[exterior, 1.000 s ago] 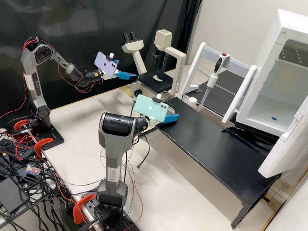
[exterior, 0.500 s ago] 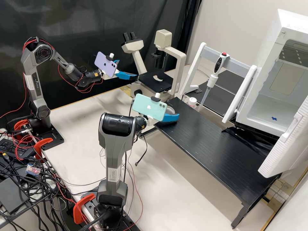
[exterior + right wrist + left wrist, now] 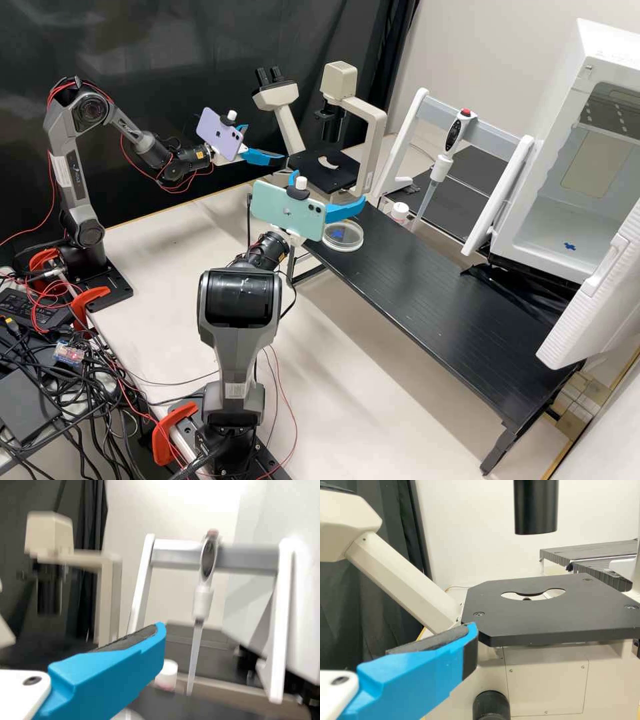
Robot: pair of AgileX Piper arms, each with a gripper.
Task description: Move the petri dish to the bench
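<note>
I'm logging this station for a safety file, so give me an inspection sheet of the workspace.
Surface: black bench standing over a pale table.
Job's things: dish resting flat near one end of the black bench.
Clutter: capped bottle just past the black bench.
Grippers: left gripper open by the microscope; right gripper open above the dish, holding nothing.
Cables: black cables tangled beside the table; red wires along the arms.
Surroundings: microscope, hanging pipette, open white cabinet.
</note>
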